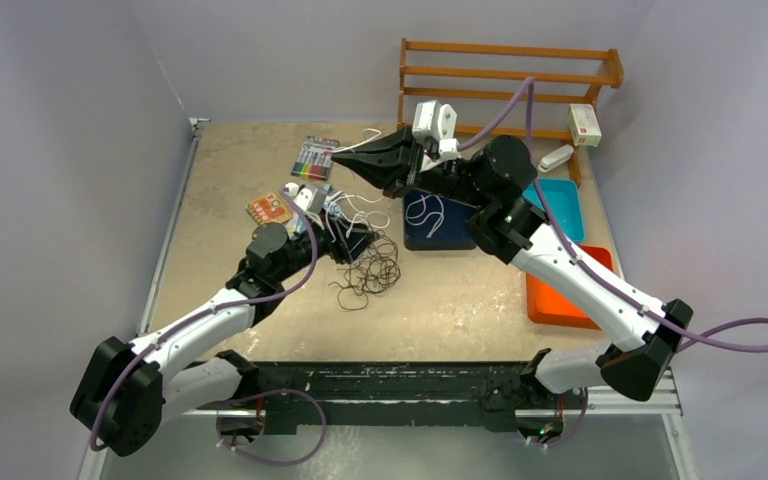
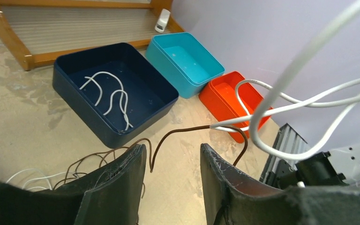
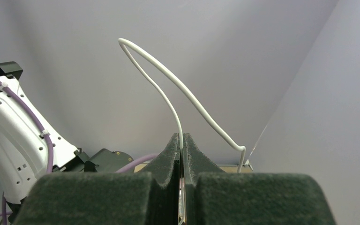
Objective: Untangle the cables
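Note:
A tangle of dark brown cables (image 1: 368,272) lies mid-table, with white cables (image 1: 360,205) rising from it. My right gripper (image 1: 340,158) is raised above the table and shut on a white cable (image 3: 168,77), which arcs up out of its fingertips (image 3: 182,140). My left gripper (image 1: 352,243) is well above the tangle and open. In the left wrist view a brown cable (image 2: 180,132) curves in front of its gripper (image 2: 171,157), untouched, and slack white cables (image 2: 281,89) cross at the right. Another white cable (image 2: 115,96) lies in the navy bin (image 2: 68,77).
The navy bin (image 1: 460,238), a teal bin (image 1: 563,205) and an orange bin (image 1: 563,295) sit in a row at the right. A wooden rack (image 1: 510,75) stands at the back with a white box (image 1: 584,125). A marker pack (image 1: 315,158) and an orange card (image 1: 268,209) lie left.

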